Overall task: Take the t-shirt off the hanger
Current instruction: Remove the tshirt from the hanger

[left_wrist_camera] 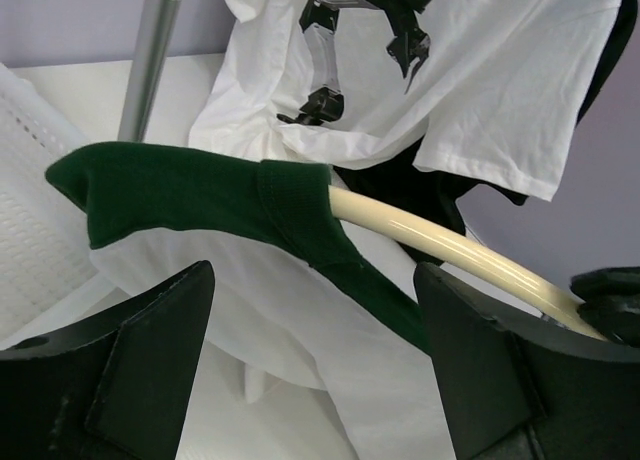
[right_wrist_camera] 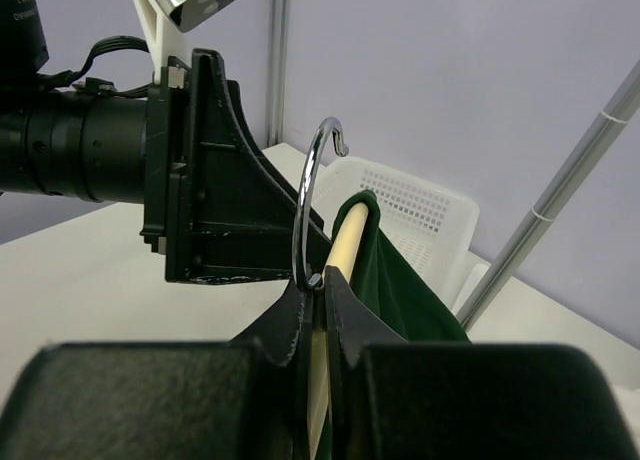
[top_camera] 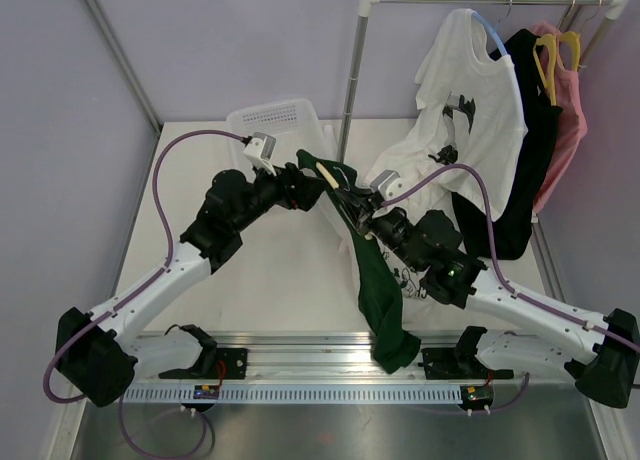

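Note:
A dark green t-shirt (top_camera: 380, 290) hangs on a cream hanger (top_camera: 328, 177) held in the air over the table's middle, its body trailing down toward the front rail. My right gripper (right_wrist_camera: 320, 285) is shut on the hanger's neck just below the metal hook (right_wrist_camera: 308, 195). In the left wrist view the green shoulder (left_wrist_camera: 200, 195) still covers one hanger end, and the bare cream arm (left_wrist_camera: 450, 245) runs off to the right. My left gripper (left_wrist_camera: 315, 365) is open, its fingers (left_wrist_camera: 130, 370) standing wide just short of that shoulder, touching nothing.
A white perforated basket (top_camera: 280, 125) sits at the back of the table behind the left arm. The clothes rack's pole (top_camera: 355, 70) rises beside it. A white printed t-shirt (top_camera: 470, 110), a black one (top_camera: 535, 150) and a pink one (top_camera: 572, 120) hang from the rail at right.

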Available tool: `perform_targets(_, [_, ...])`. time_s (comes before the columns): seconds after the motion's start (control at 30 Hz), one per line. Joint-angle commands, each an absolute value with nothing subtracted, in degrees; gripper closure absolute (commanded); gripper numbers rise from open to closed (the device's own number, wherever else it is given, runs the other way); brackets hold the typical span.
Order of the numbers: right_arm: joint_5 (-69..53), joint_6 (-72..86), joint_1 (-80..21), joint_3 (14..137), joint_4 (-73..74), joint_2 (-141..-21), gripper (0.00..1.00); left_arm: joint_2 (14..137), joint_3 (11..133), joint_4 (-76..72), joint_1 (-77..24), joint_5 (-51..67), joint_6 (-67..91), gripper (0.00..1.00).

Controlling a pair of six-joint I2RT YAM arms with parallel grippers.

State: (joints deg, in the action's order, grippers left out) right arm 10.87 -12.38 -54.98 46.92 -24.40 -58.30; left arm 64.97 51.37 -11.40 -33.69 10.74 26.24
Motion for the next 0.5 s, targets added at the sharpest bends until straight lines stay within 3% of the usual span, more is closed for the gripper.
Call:
perform_targets(0.0, [11.78, -14.59, -56.42, 50.36, -32.61, -58.01, 1.0, 65.83, 52.29, -14.25, -34.01, 4.24, 24.79, 0.19])
perform_targets(0.1, [11.25, -15.73, -57.3, 50.01, -32.69, -57.66, 1.0, 65.74, 52.3, -14.24, -34.01, 2.73, 23.82, 0.33])
perform_targets(0.13, [11.42, -15.73, -57.39, 50.1, -32.43, -57.57, 1.0, 65.57, 52.03, -14.24, -34.01, 2.38, 23.64, 0.48])
perform_targets(0.23, [12.74, -16.17, -57.57, 50.54, -31.29, -57.57, 1.0, 64.78, 51.59, -14.5, -34.01, 0.97, 22.77, 0.61])
perform_targets(0.37, [12.14, -17.84, -57.57, 51.15, -28.13, -57.13, 1.0, 63.72, 51.5, -13.2, -34.01, -2.17, 22.15, 0.89])
perform_targets(0.47, [10.29, -19.42, -57.48, 51.68, -23.04, -55.9, 1.0, 63.81, 54.21, -8.2, -33.93, -4.73, 22.06, 1.0])
